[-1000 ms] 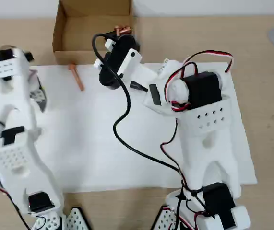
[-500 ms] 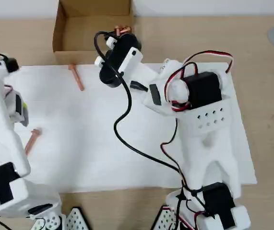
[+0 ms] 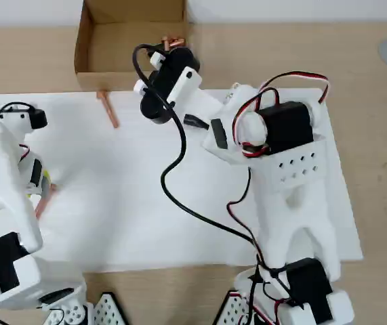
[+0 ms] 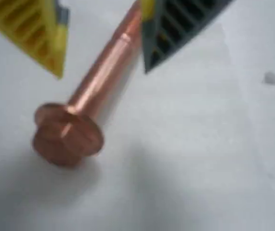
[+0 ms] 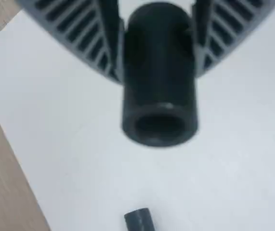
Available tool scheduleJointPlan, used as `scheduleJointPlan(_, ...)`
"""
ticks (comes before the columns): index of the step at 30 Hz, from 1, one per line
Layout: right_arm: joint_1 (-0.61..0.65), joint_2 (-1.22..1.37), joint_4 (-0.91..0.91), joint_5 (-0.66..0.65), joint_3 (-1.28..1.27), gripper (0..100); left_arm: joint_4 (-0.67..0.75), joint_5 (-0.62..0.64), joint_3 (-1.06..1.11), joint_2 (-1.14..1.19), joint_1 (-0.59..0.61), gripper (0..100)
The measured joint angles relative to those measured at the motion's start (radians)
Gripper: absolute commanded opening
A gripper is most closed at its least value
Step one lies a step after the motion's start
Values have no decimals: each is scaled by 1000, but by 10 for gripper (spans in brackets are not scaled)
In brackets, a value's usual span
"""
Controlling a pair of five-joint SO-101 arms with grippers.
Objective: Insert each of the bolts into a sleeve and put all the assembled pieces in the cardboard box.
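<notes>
Here, the left gripper (image 4: 101, 72) hangs open astride a bolt (image 4: 82, 115) while the right gripper (image 5: 159, 67) clamps a sleeve (image 5: 159, 113); closing squarely on the shank likely comes next.

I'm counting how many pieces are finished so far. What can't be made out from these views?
- High view: the copper piece in the cardboard box is half hidden behind the right arm; bolt or finished assembly, cannot tell.
- High view: the box's far side is cut off by the frame edge.
- Left wrist view: the bolt is blurred and its tip runs off the edge.
- High view: the left arm covers most of that bolt.
</notes>
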State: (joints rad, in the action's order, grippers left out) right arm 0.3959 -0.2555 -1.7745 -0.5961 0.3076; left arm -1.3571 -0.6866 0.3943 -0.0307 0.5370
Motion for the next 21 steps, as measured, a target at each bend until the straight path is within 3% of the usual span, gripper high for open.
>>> scheduleJointPlan(21, 0, 0, 0, 0, 0, 11, 120, -94, 107, -2, -52, 122)
